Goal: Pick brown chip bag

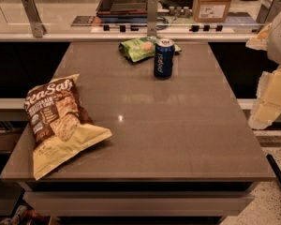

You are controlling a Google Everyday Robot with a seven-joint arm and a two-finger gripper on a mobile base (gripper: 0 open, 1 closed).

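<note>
Gripper (269,97) off right of worktop (178,125), jaws fully open; you bring it to brown chip bag (56,121), pinch top seam

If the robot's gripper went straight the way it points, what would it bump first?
The gripper hangs at the picture's right edge, pointing down and slightly left. It would probably meet the right side of the table first, not the brown chip bag; depth is unclear.

Chip bag (56,121) lies front-left on the table (178,125), can (164,57) before snack bag (136,48) at back, hand (268,108) beyond right edge.
</note>
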